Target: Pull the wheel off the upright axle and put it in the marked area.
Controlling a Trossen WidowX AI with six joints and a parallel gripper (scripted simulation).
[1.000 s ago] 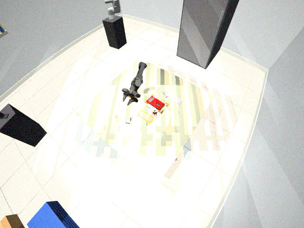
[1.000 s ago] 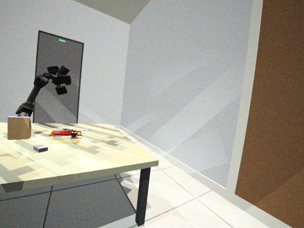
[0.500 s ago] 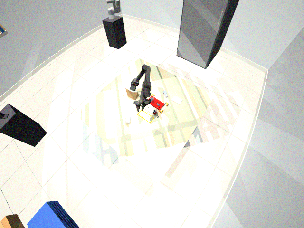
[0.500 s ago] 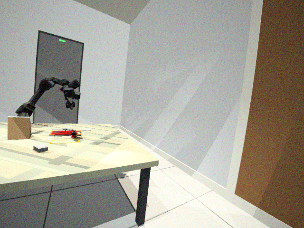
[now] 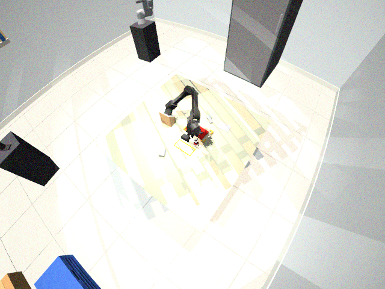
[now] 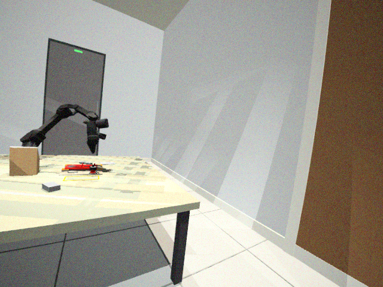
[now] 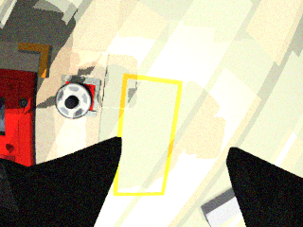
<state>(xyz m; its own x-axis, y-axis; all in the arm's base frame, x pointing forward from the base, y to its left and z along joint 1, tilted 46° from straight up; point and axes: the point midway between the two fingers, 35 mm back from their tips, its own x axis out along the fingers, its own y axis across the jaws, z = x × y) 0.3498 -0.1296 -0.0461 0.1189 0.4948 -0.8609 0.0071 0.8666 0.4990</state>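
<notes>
The wheel (image 5: 195,141) (image 6: 93,165) (image 7: 81,100), a grey and black disc, sits on the upright axle over a small base with red on it. The marked area is a yellow outline (image 5: 182,150) (image 6: 81,180) (image 7: 139,194) on the table beside the base, with nothing inside it. My gripper (image 6: 93,151) (image 7: 175,149) points down, well above the table. Its two black fingers stand wide apart and hold nothing. In the wrist view the outline shows partly between the fingers, and the wheel lies up and left of the left finger.
A red object (image 5: 203,133) (image 6: 74,167) (image 7: 19,120) with yellow-orange corner pieces lies close to the axle base. A brown box (image 5: 168,119) (image 6: 24,161) stands near the arm's base. A small grey block (image 5: 162,152) (image 6: 51,186) (image 7: 222,214) lies on the other side of the outline.
</notes>
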